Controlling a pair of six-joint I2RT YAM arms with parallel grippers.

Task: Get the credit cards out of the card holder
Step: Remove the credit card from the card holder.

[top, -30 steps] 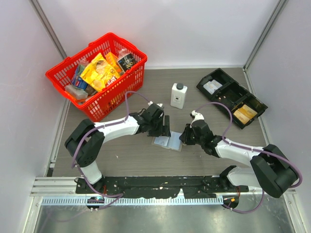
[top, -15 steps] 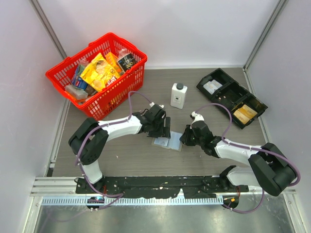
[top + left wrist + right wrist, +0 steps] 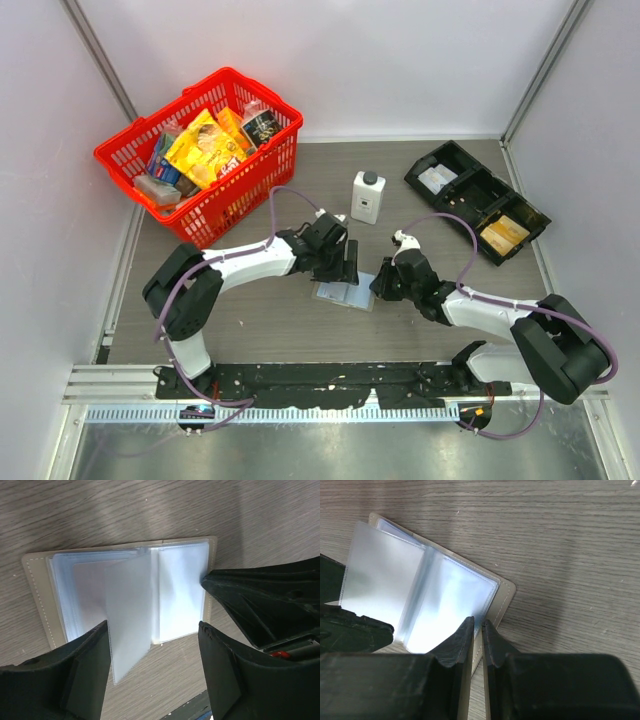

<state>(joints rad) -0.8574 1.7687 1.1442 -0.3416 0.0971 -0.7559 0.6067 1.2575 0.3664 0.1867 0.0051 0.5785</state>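
The card holder (image 3: pixel 345 293) lies open on the table between the two arms, a taupe cover (image 3: pixel 37 595) with clear plastic sleeves (image 3: pixel 180 590). One sleeve (image 3: pixel 127 615) stands up from the middle. The credit cards are hidden; the sleeves only glare pale blue-white. My left gripper (image 3: pixel 154 645) hangs open just over the holder's near side, a finger on either side of the raised sleeve. My right gripper (image 3: pixel 477 625) is shut on the holder's right edge (image 3: pixel 502 602), where sleeve meets cover. In the top view the left gripper (image 3: pixel 345 268) and right gripper (image 3: pixel 380 285) flank the holder.
A red basket (image 3: pixel 225 205) full of packets stands at the back left. A white bottle (image 3: pixel 367 197) stands just behind the holder. A long black tray (image 3: pixel 465 190) with compartments lies at the back right. White walls close in the table.
My left gripper has shifted slightly to the right, over the holder. The right arm and the holder have stayed where they were.
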